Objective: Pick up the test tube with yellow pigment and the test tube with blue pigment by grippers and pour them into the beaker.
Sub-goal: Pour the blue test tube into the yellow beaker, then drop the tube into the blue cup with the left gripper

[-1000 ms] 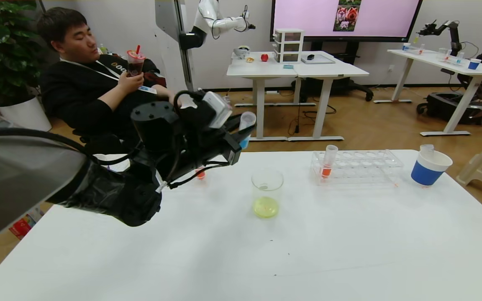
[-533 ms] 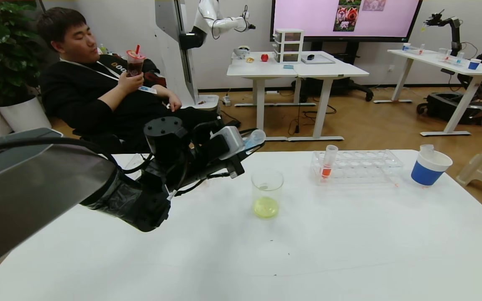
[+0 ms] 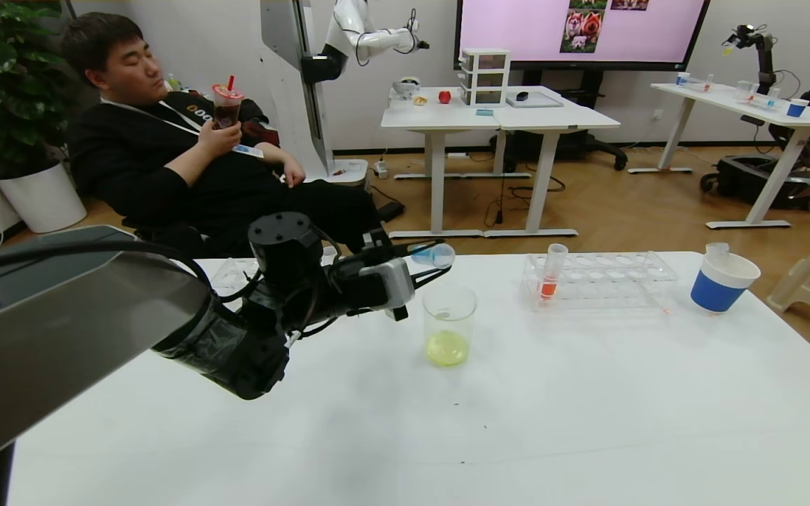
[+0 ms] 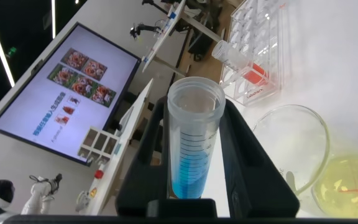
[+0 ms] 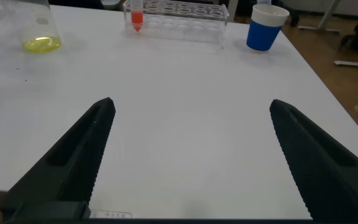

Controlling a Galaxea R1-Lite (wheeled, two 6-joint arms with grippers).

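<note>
Item, my left gripper (image 3: pixel 425 270): raised above the white table (image 3: pixel 517 422), just to the left of the beaker (image 3: pixel 449 325) and a little higher than its rim, fingers pinched tight on the test tube with blue pigment (image 3: pixel 433 254). Item, that tube: tipped almost level, open mouth toward the beaker side and near its rim; in my left wrist view the tube (image 4: pixel 193 140) sits between my two black fingers (image 4: pixel 247 155), with the sky-blue liquid gathered at the end nearest my wrist. Item, the beaker: upright on the table near the middle, clear, with a shallow pool of pale yellow-green liquid at the bottom; seen also beside my left fingers (image 4: pixel 328 168). Item, my right gripper (image 5: pixel 191 155): low over the near part of the table, fingers spread wide apart with nothing between them; out of sight in the head view. Item, clear tube rack (image 3: pixel 602 277): on the table to the right of the beaker, well apart from it, with one tube of orange-red liquid (image 3: pixel 551 273) standing in its left end. Item, white paper cup with blue band (image 3: pixel 721 282): right of the rack, with a clear tube end showing above its rim. Item, the test tube with yellow pigment: I cannot tell where it is.
</note>
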